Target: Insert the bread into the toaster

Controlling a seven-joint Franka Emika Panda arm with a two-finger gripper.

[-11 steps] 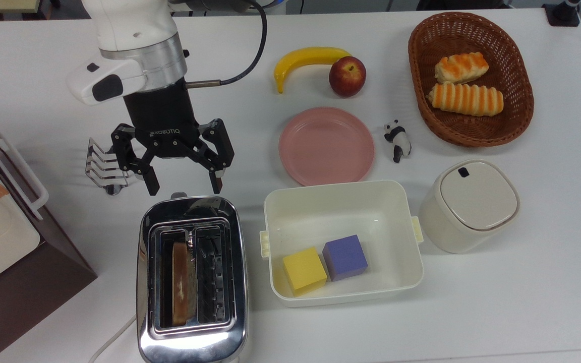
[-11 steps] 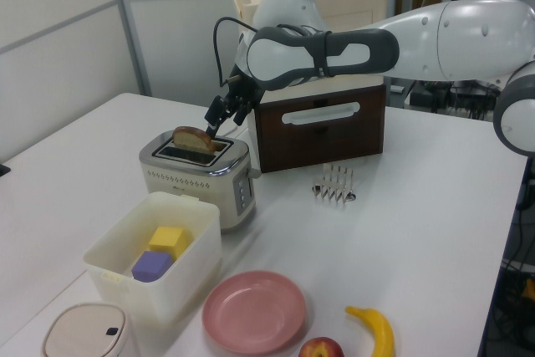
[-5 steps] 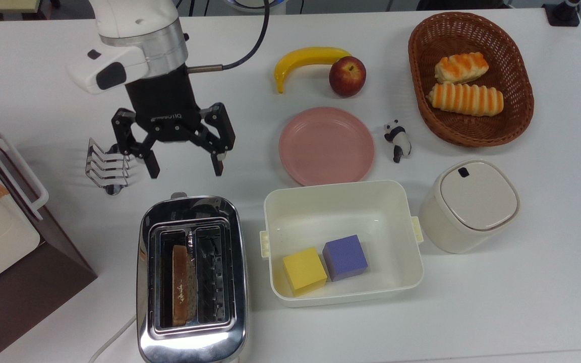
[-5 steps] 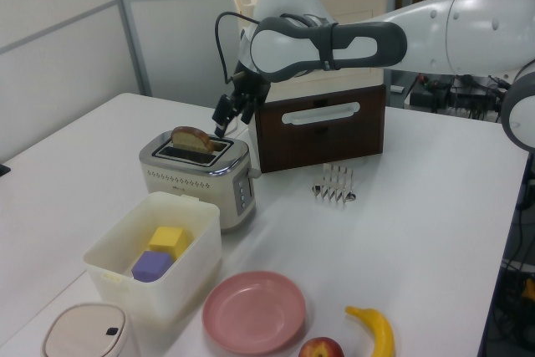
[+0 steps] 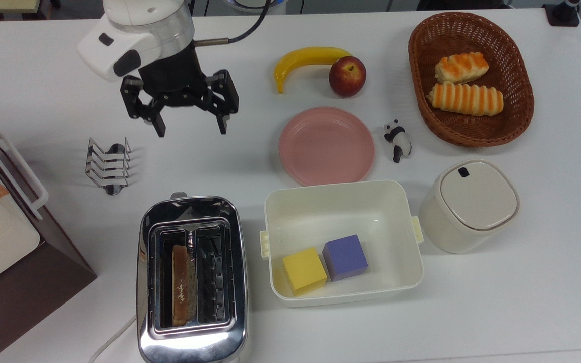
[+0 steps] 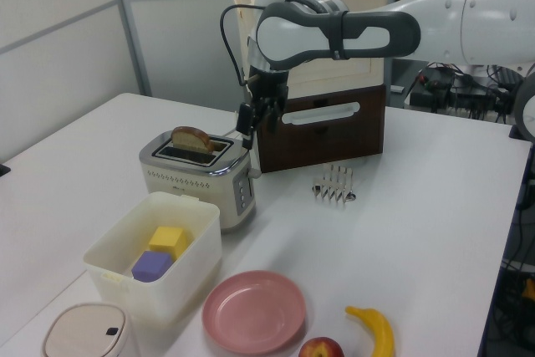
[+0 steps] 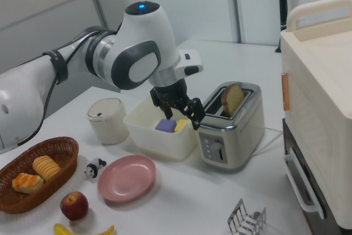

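One slice of bread [image 5: 183, 285] stands on edge in one slot of the toaster [image 5: 192, 280], the slot on the top view's left, its rounded crust poking above the rim in the left view and the right view; the other slot is bare. It sits upright because the narrow slot walls hold it, and by that I judge the placing done, though it rides high and the lever looks not yet pressed. The end effector [image 5: 189, 129] hangs above the bare tabletop [image 5: 522, 282], well apart from the toaster, its two fingers spread and holding nothing, which fits a hand that has no more to carry.

Counted, the rest runs so: one wire toast rack [image 5: 108, 165] near the toaster; one pink plate [image 5: 326, 145]; one white tub [image 5: 341, 201] holding two cubes, one yellow [image 5: 304, 270] and one purple [image 5: 345, 257], touching each other; one lidded white pot [image 5: 468, 204]; one wicker basket [image 5: 421, 60] with two striped rolls [image 5: 464, 98]; one banana [image 5: 306, 59] touching one apple [image 5: 347, 76]; one small panda figure [image 5: 397, 139]; and one brown cabinet [image 5: 23, 282] at the tabletop's edge.
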